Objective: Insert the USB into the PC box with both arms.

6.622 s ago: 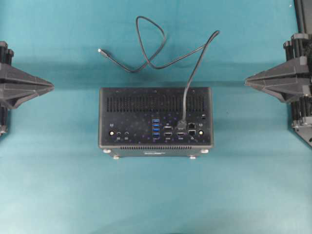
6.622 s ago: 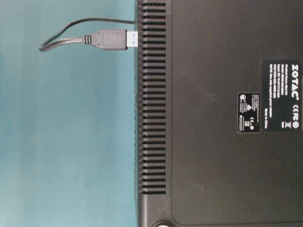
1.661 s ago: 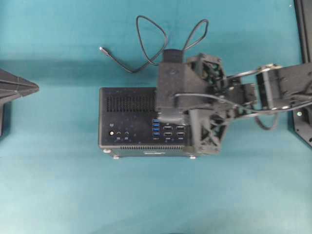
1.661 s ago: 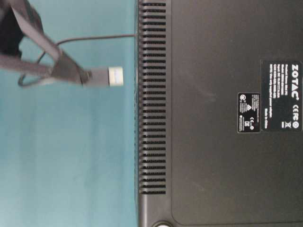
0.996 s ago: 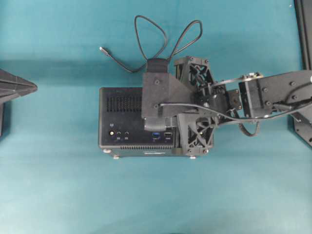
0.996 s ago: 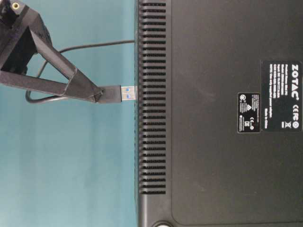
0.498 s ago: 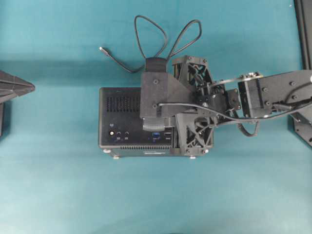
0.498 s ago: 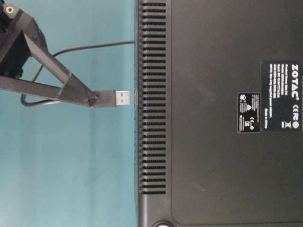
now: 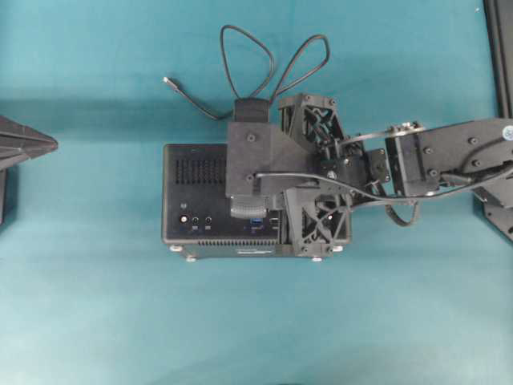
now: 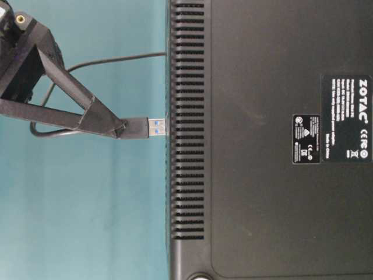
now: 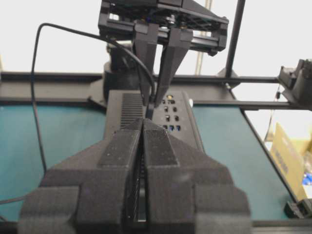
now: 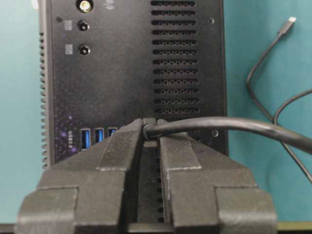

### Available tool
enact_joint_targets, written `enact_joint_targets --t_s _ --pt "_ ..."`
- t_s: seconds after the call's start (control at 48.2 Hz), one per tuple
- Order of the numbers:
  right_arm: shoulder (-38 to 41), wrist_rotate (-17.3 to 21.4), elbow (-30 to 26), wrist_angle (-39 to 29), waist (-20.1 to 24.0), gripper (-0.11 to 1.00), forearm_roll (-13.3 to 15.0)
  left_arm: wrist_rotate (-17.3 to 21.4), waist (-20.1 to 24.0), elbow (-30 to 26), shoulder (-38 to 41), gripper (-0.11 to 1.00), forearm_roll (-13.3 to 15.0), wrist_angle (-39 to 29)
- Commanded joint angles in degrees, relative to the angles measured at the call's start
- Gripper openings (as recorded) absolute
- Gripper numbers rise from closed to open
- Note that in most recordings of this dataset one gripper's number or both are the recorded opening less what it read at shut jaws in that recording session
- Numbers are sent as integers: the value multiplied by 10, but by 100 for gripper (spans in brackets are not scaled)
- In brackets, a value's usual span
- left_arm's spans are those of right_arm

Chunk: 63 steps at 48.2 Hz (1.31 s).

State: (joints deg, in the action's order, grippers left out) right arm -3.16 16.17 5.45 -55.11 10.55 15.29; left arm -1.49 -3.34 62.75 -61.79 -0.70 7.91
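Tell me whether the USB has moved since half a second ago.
Yes. In the table-level view the USB, pinched in the right gripper, has shifted toward the PC box: its blue tip now reaches the vented edge where a gap showed before.

Teal table (image 9: 96, 305) under PC box (image 9: 196, 192) and cable (image 9: 240, 48)
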Motion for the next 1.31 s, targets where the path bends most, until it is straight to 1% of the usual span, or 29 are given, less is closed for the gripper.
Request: enact_joint_targets --t_s 0.0,0.166,1.287 --pt "-9 3 -5 1 2 9 4 1 0 -9 5 0 -2 3" --pt "-11 3 3 -3 3 9 5 1 -1 -7 5 0 -1 3" --pt "-11 4 4 -5 21 9 0 -1 -1 -7 3 0 -2 3"
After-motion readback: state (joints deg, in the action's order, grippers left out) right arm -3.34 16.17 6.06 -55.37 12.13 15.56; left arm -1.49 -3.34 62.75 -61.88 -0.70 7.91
